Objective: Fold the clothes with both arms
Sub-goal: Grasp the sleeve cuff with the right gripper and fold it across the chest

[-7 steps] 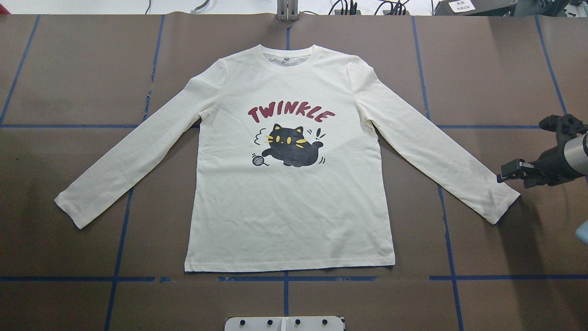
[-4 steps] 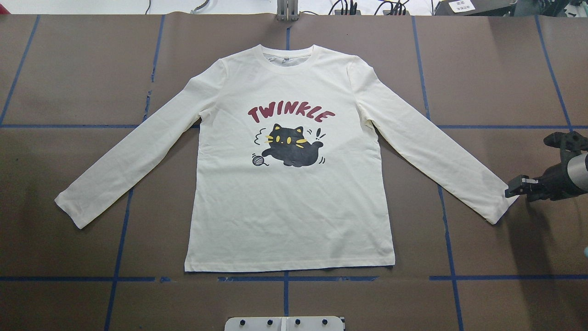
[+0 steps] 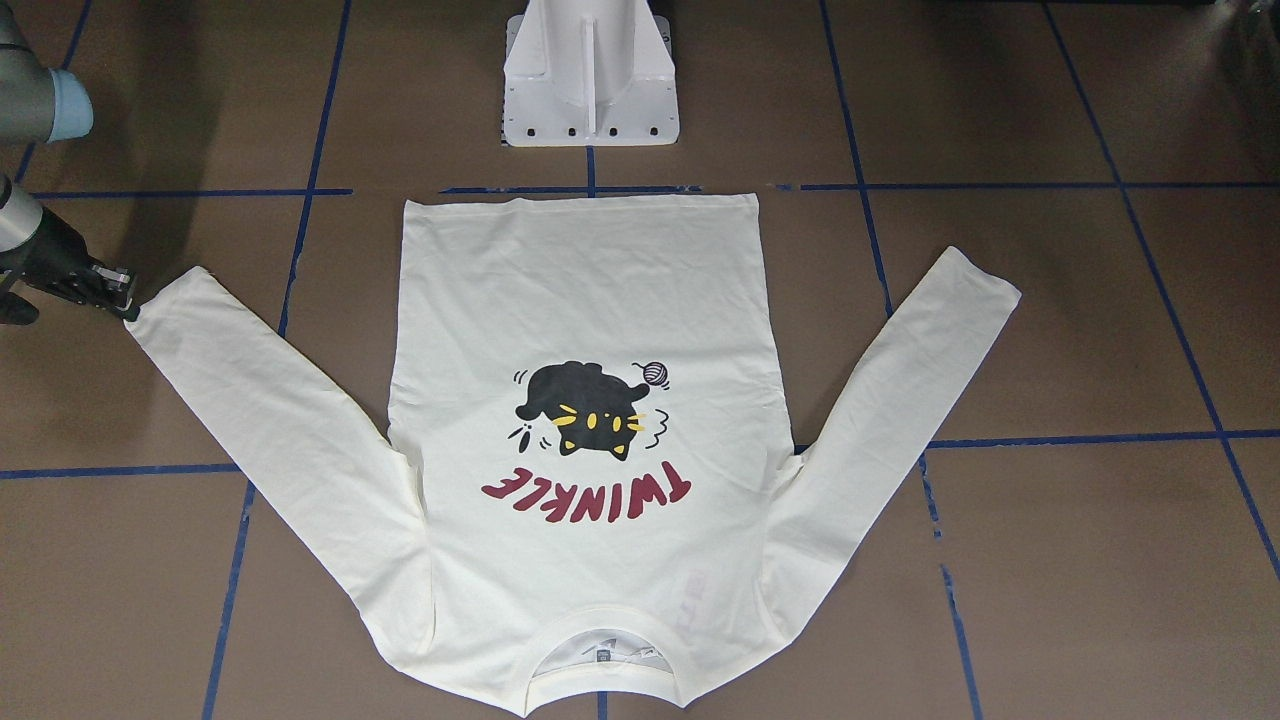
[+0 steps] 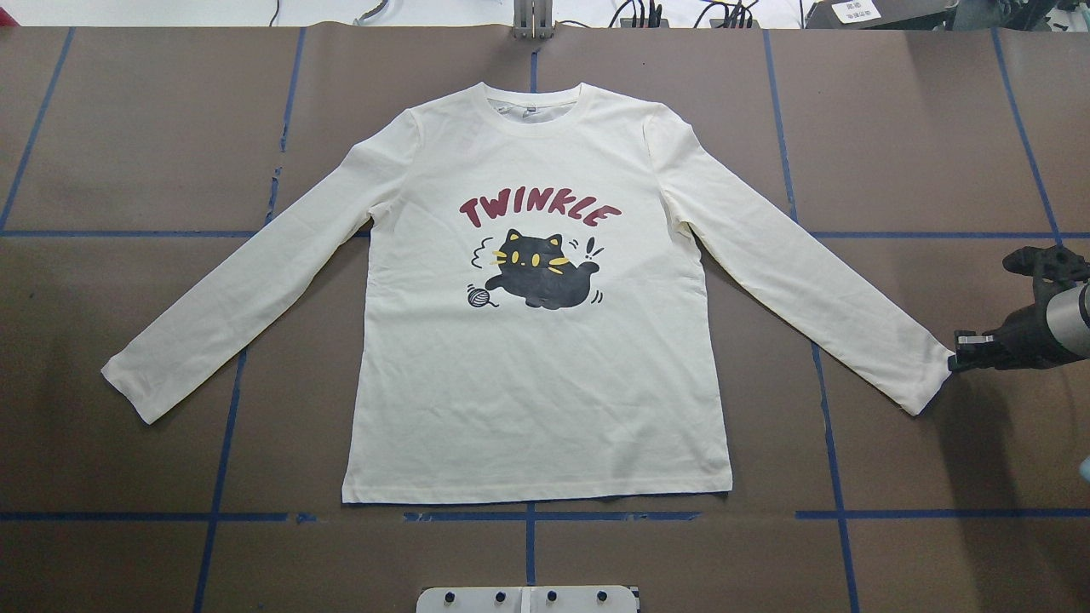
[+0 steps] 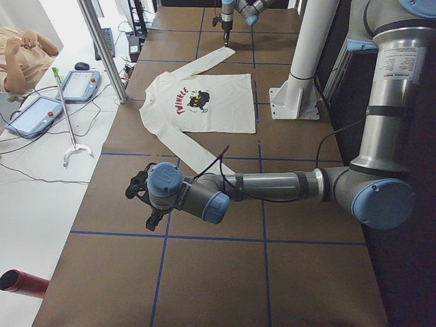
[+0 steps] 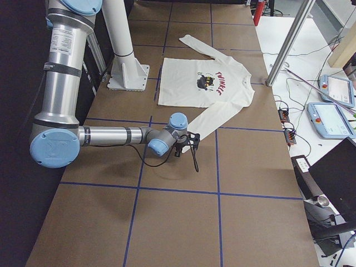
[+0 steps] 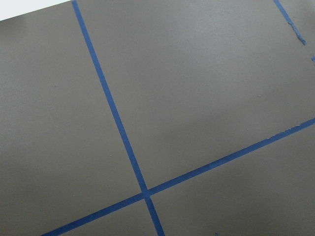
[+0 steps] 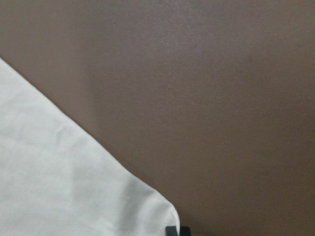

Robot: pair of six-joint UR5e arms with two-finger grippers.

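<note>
The cream long-sleeved T-shirt (image 4: 536,383) lies flat and face up on the brown table, with the black cat, yarn ball and red "TWINKLE" showing and both sleeves spread out. It also shows in the front view (image 3: 590,290). My right gripper (image 4: 955,361) is low at the end of the shirt's sleeve cuff (image 4: 924,383), with its jaws a little apart at the cuff's edge. In the front view the right gripper (image 3: 125,300) touches that cuff. The right wrist view shows the cuff corner (image 8: 74,196). My left gripper (image 5: 143,197) hovers off the other sleeve's end; I cannot tell whether it is open or shut.
The white pedestal base (image 3: 590,75) stands just behind the shirt's hem. Blue tape lines (image 7: 118,123) cross the brown table. In the exterior left view a metal post (image 5: 102,48) and operator tablets (image 5: 34,112) stand past the table's edge at the left of the picture.
My right gripper has moved down and slightly outward along the sleeve, from above the cuff to the cuff's end. The shirt has not moved.
</note>
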